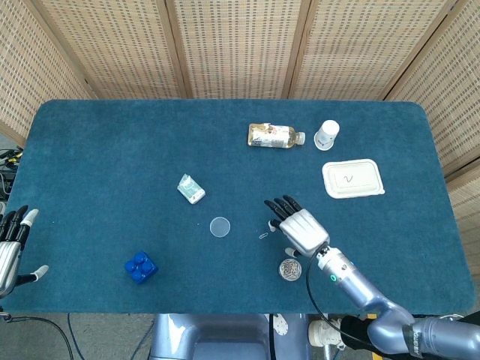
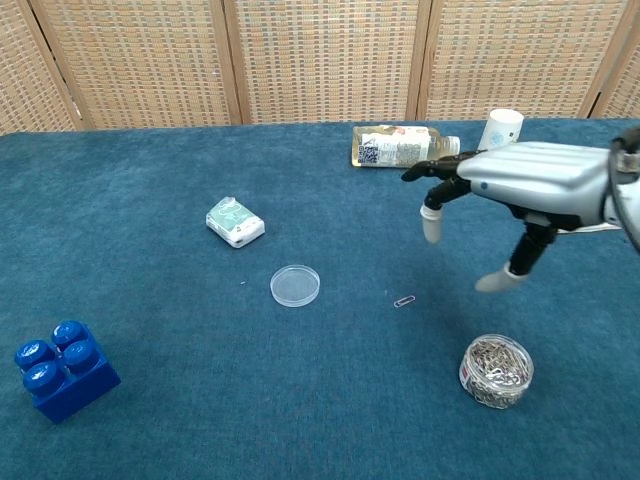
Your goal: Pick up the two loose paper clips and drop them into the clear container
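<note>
step: reach for first paper clip (image 2: 404,301) | right hand (image 2: 520,185) raised above clip, fingers spread, nothing held | clear container (image 2: 496,371) near clip, already clip-filled | next: lowering, fine pinch needed

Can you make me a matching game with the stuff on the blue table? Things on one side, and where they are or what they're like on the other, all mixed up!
Things:
1. bottle
2. toy block
3. paper clip
4. container

Clues:
A. blue, near the front left of the table
B. clear and full of paper clips
C. lying on its side at the back
D. tiny, loose on the cloth, right of the round clear lid

Pairs: 1-C, 2-A, 3-D, 4-B
</note>
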Tool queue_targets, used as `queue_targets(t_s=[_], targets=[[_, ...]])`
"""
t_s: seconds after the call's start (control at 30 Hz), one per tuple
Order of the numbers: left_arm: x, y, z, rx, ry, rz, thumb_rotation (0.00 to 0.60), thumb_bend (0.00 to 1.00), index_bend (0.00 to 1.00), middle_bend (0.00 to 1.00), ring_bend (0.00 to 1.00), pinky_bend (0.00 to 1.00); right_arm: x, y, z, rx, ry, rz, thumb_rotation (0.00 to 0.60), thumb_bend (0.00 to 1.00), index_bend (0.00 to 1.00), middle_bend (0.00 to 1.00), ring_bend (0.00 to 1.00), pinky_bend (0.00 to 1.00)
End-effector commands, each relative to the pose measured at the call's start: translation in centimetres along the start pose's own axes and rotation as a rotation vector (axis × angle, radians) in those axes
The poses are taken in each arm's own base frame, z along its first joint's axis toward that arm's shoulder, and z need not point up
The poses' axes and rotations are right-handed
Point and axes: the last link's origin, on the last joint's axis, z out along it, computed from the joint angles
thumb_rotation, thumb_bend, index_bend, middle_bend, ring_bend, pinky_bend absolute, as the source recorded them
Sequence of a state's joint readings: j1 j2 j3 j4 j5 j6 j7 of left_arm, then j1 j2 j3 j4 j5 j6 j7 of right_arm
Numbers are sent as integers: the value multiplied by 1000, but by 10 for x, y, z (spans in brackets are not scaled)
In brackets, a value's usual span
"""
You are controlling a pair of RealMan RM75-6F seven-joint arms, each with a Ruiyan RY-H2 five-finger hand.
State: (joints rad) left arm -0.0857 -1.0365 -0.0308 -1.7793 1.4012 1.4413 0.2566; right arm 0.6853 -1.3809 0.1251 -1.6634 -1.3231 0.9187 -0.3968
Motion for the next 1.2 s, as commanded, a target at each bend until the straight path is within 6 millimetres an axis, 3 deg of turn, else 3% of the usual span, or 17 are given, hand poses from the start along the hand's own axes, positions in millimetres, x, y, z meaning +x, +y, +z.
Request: queue_targets(t_s=[0.03,0.17,0.33,0.73,1.2], targets=[[0,-1,1,2,1,0,600,39,0,0,0,0,-1,-7,31,-27,-6,-3,600,203,462,26,0,0],[-1,-3,3,10,-6,-4,600,40,0,0,0,0,-14,-20,53,-31,-15,-58,600,278,473,26,0,0],[0,-3,4,12,-4,-7,600,40,0,0,0,0,-24,-25,63,-50,-33,-83,600,281,486,26,0,0],[-1,-3,4,14,-11,-5,600,39,0,0,0,0,-47,-32,67,-46,-90,-117,600,302,509,27,0,0],[-1,-4,4,13,-11,-7,600,39,0,0,0,0,-53,-32,72,-71,-101,-125,600,305,515,27,0,0]])
